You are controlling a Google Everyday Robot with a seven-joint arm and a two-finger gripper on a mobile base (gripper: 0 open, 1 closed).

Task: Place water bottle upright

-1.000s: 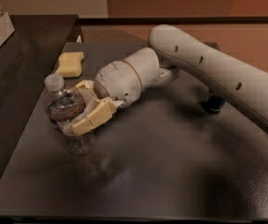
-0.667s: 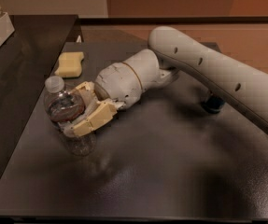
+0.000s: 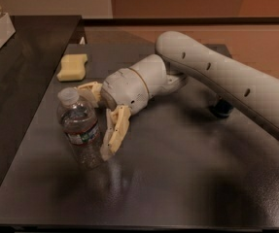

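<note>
Cream-coloured fingers (image 3: 115,130) of the gripper (image 3: 94,120) are seen spread apart on either side of the water bottle (image 3: 79,130). One lies low at its right flank and the other reaches behind it near the white cap. A second ago the bottle was clasped between them and leaned. Now the clasp has been loosened, and the bottle is set on its base near the left side of the dark table (image 3: 178,188), cap up and almost vertical. Whether the near finger touches the plastic cannot be told. The placing is judged as good as done. Only a clean withdrawal remains, and a nudge from that finger could tip the light bottle. Behind the gripper the white wrist is bent down and leftward, and the long grey forearm is stretched away to the right. A yellow sponge (image 3: 72,67) lies well behind the bottle.
</note>
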